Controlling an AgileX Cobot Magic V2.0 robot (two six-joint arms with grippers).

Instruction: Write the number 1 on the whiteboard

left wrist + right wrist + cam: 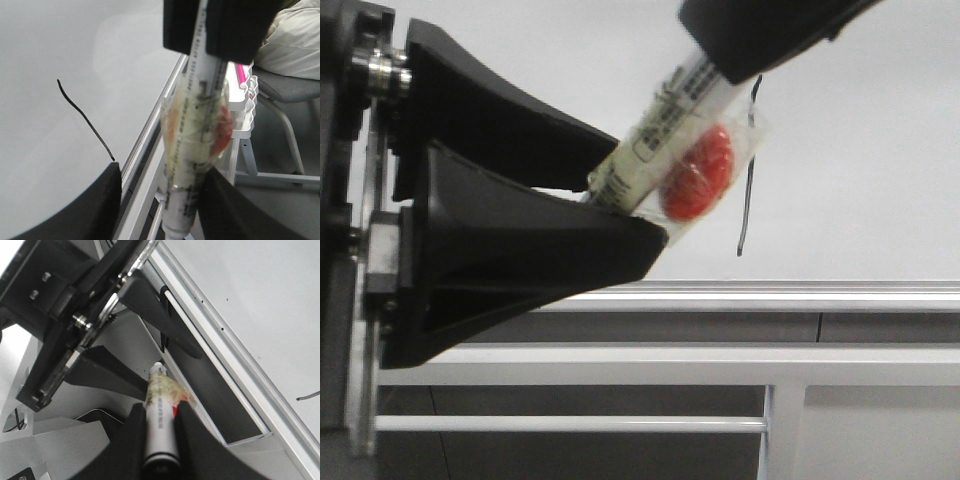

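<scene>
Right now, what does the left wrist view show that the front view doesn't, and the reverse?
Only the left wrist view shows a white rack holding a pink pen and a grey chair beyond the board's edge. Only the front view shows the left gripper from outside, with the grey frame bars below the rail. Both show the marker pen, wrapped in tape with red patches, held by the right gripper, with the left open near its other end, and the number 1 drawn on the whiteboard.
</scene>
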